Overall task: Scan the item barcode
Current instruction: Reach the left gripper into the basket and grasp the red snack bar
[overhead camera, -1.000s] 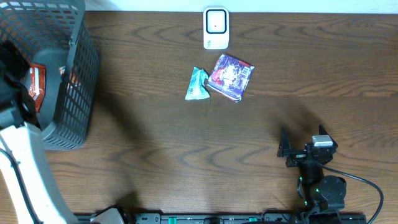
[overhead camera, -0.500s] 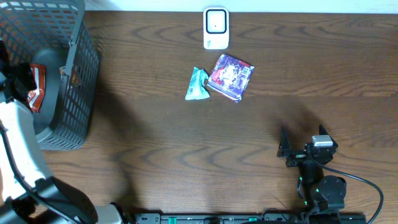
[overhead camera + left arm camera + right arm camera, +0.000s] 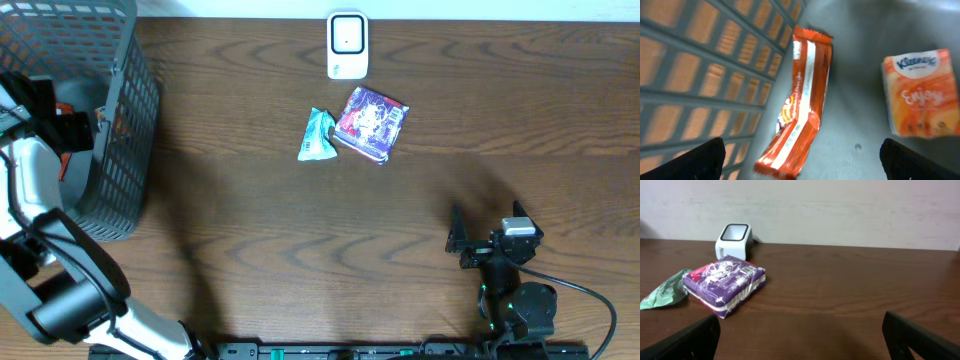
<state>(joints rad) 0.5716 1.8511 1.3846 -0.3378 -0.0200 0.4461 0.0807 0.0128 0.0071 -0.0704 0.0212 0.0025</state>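
At the near edge of the table (image 3: 300,230), around 5 o'clock in the overhead view, the right gripper (image 3: 801,332) is sitting with its jaws spread wide and nothing between them. It is facing the far side and is well apart from everything on the table.

Over at 9 o'clock, the left gripper (image 3: 800,150) is hanging inside the basket (image 3: 120,120), jaws also fully apart and empty. Directly under it an orange-red wrapper (image 3: 802,100) is lying against the basket's mesh wall. This looks like the thing to be scanned, and the left arm is by far the nearer one. In the wrist view the wrapper's long axis is running from about 7 o'clock up to 1 o'clock, so it is crossing the line between the two fingers at a steep angle, which probably suits a pinch across its narrow width. Its lower end is sitting just ahead of the jaws. An orange tissue pack (image 3: 921,95) is lying at 2 o'clock from the wrapper, apart from it.

Farther out, near the table's middle, a green packet (image 3: 319,136) is touching a purple packet (image 3: 372,123). Beyond them, at 12 o'clock by the far edge, the white scanner (image 3: 347,45) is standing — well away from the basket.
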